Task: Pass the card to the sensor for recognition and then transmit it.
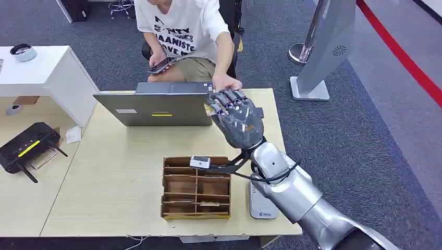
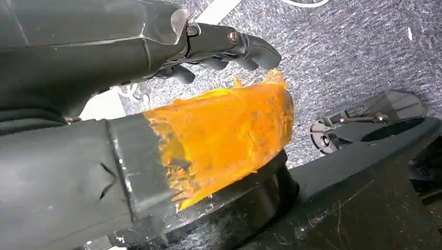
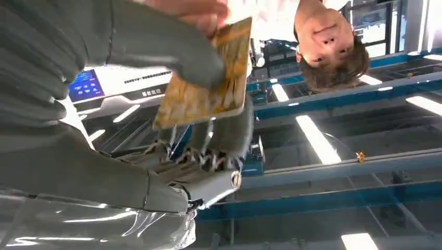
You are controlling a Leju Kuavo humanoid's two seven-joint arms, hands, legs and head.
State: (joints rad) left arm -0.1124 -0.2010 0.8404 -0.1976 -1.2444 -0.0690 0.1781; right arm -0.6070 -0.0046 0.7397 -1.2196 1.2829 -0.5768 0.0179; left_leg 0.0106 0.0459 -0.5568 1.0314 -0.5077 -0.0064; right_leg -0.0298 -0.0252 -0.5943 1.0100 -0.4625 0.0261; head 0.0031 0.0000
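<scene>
Silver right arm [image 1: 297, 192] reaches up from the near right corner across the pale wooden surface [image 1: 120, 177]. Grey carpet [image 1: 365, 135] lies around it, with a red line [image 1: 401, 52] along the far right.

From the left: one black router [image 1: 26, 148] on a second, lower surface; one white desk [image 1: 36, 73] behind it; one open laptop [image 1: 161, 104] at the far edge; one cardboard divider box [image 1: 195, 190] near the front, with the right arm's small white wrist camera over its far rim; one white sensor [image 1: 260, 205] just right of the box, partly under the arm; one grey stand [image 1: 323, 47] on the carpet.

One person [image 1: 182, 31] sits beyond the laptop, phone [image 1: 161, 65] in one hand, the other hand [image 1: 226, 82] at the robot's fingertips.

Right hand [image 1: 237, 117] is raised beside the laptop; its thumb and fingers [image 3: 229, 138] pinch one yellowish card [image 3: 203, 86], which the person's hand also touches.

Left hand [image 2: 156, 104] hangs over carpet, its fingers [image 2: 250, 49] open and holding nothing; orange tape wraps the thumb.
</scene>
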